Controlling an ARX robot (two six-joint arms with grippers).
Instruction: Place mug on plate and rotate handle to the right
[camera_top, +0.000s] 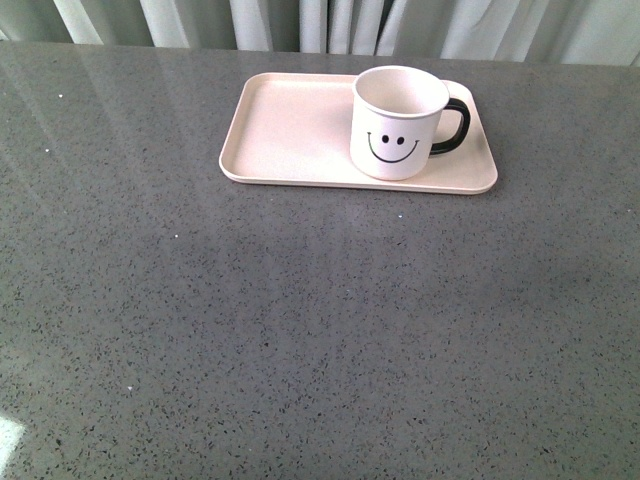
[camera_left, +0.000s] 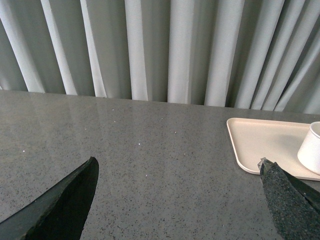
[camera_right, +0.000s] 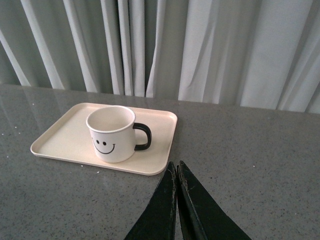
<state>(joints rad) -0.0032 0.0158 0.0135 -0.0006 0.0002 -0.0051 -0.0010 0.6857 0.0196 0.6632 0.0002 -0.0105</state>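
Mug (camera_top: 399, 122) upright on plate (camera_top: 290, 130), handle (camera_top: 455, 126) pointing right.

mug (camera_top: 398, 125): I see white, with a black smiley face printed on its side
handle (camera_top: 455, 126): glossy black
plate (camera_top: 290, 130): pale pink all over, plain
surface (camera_top: 300, 330): I read it as dark grey, flecked with fine light and dark speckles
curtain (camera_right: 200, 45): pale grey-white
left end effector (camera_left: 177, 200): black, grainy fingers
right end effector (camera_right: 177, 170): black
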